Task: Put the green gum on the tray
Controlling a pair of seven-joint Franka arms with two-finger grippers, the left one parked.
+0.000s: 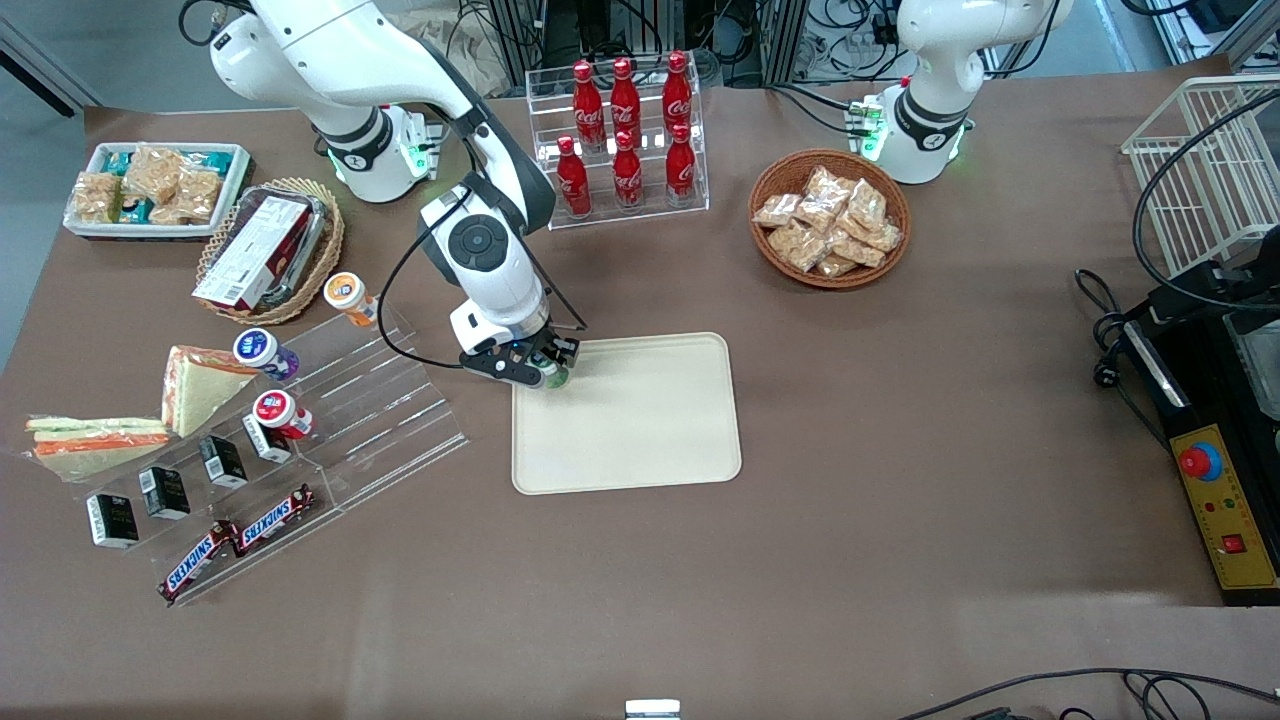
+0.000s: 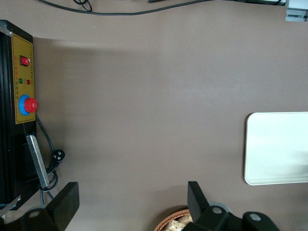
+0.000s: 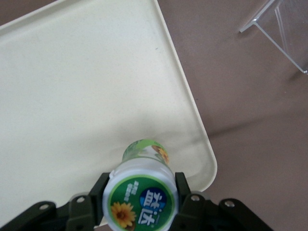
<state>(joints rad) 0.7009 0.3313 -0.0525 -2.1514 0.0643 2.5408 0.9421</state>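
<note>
My right gripper [image 1: 549, 376] is shut on the green gum [image 3: 142, 192], a small green bottle with a white lid and a sunflower label. The fingers [image 3: 185, 190] press on both sides of its lid. The bottle hangs over a corner of the cream tray [image 3: 86, 86], close above its surface; I cannot tell if it touches. In the front view the gum [image 1: 553, 378] shows just under the gripper at the tray's [image 1: 640, 420] corner nearest the clear stepped rack. The tray also shows in the left wrist view [image 2: 279, 149].
A clear stepped rack [image 1: 370, 400] with an orange-lidded bottle [image 1: 349, 297], a purple one [image 1: 264, 353] and a red one [image 1: 282, 414] stands beside the tray toward the working arm's end. A cola rack [image 1: 625, 135] and a snack basket [image 1: 829, 217] stand farther from the front camera.
</note>
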